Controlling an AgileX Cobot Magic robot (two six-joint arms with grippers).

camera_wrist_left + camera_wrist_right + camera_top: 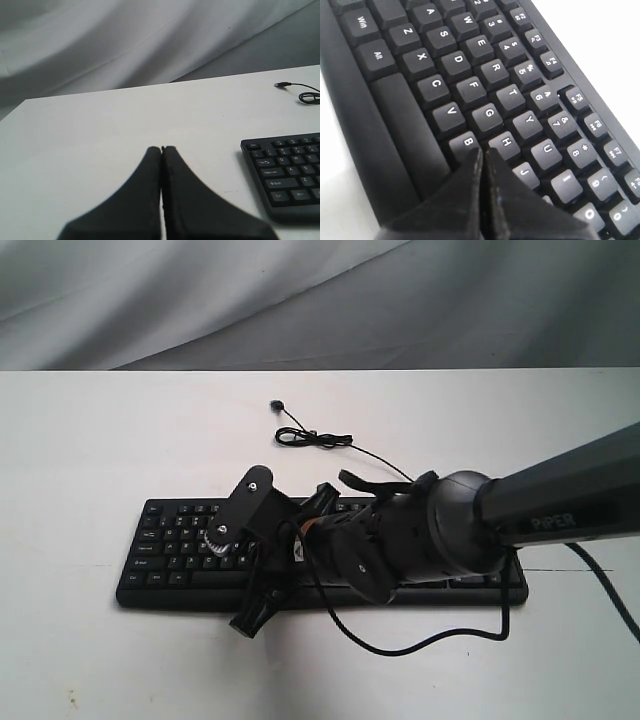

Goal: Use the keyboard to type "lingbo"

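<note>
The black keyboard with white-lettered keys lies across the middle of the white table. My right arm reaches over it from the right, and its gripper points down near the keyboard's front edge. In the right wrist view the gripper is shut with nothing in it. Its tips hang just over the keyboard, beside the B key and below the H key; whether they touch a key I cannot tell. The left gripper is shut and empty over bare table, left of the keyboard's Esc end. The exterior view does not show it.
The keyboard's thin black cable lies coiled on the table behind it, ending in a loose plug. That cable also shows in the left wrist view. A second black cable from the right arm loops in front of the keyboard. Grey cloth hangs behind the table.
</note>
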